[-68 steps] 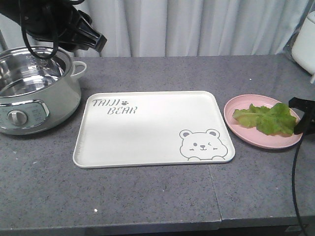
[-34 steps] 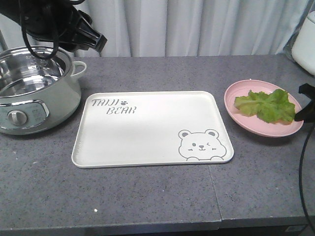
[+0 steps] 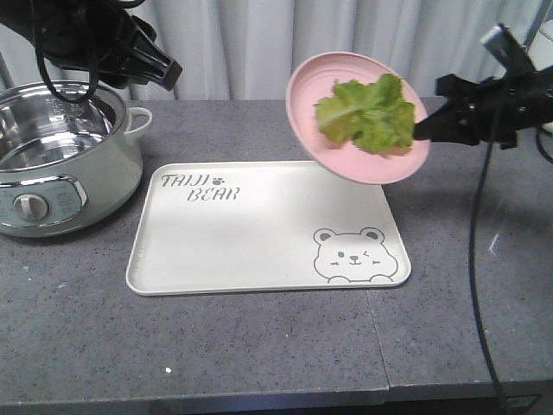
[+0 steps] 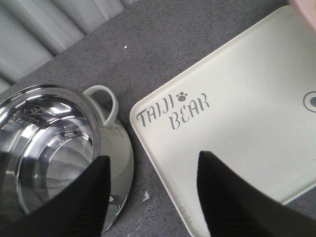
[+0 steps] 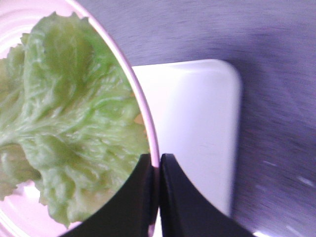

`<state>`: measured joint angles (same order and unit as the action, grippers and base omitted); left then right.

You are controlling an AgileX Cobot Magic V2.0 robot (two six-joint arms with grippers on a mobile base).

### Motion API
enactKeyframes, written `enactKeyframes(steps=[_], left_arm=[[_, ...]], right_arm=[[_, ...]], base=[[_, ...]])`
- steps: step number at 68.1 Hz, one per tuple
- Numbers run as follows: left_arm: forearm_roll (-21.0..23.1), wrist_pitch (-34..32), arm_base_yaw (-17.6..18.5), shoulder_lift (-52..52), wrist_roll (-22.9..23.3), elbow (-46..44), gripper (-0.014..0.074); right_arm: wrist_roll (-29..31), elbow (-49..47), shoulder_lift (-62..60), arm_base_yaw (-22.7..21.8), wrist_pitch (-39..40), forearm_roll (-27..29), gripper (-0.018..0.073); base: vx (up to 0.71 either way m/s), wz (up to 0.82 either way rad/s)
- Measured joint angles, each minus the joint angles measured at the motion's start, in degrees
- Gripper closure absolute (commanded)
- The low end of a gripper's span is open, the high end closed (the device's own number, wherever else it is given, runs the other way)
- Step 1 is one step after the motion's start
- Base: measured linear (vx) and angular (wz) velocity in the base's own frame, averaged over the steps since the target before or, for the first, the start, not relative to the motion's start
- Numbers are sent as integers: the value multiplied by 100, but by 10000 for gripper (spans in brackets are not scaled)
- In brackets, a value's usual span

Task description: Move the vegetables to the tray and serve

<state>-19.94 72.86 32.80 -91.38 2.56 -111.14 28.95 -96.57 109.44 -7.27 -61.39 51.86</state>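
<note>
The vegetables (image 3: 367, 112), light-green lettuce leaves, lie on a round pink plate (image 3: 313, 79). The plate hangs tilted in the air above the back right corner of the cream tray (image 3: 259, 233). My right gripper (image 3: 422, 130) is shut on the plate's right rim. In the right wrist view its fingers (image 5: 155, 160) pinch the pink rim (image 5: 149, 136), with lettuce (image 5: 69, 123) to the left and the tray (image 5: 197, 118) below. My left gripper (image 3: 168, 73) hovers at the back left. It is open (image 4: 153, 163), above the gap between pot and tray (image 4: 237, 113).
A steel electric pot (image 3: 52, 156) with a dial stands left of the tray; its handle (image 4: 106, 98) points toward the tray. A white appliance (image 3: 544, 39) sits at the back right. The right arm's black cable (image 3: 473, 259) hangs over the table's right side.
The right gripper has lifted the pink plate with the lettuce off the table, carried it left and up over the tray's corner, and tilted it. The left arm stayed put.
</note>
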Motion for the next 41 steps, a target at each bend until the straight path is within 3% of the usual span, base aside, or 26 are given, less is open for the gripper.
enactKeyframes(steps=[10,20,33,41], left_arm=[[-360,0,0,-31,212,0,220],[-452,0,0,-55,257,0,220],[-451,0,0,-55,384,0,220],[-463,0,0,-55,405,0,220]], right_arm=[[-214,-55,20,966,544,-468,561],[-363,-68,388,1561,823,-790,555],[-402,-68,972,1901,872,-1130,517],[-402,-68,1083,1938,926,-1248,422]], base=[[0,0],[0,0],[0,0],[0,0]])
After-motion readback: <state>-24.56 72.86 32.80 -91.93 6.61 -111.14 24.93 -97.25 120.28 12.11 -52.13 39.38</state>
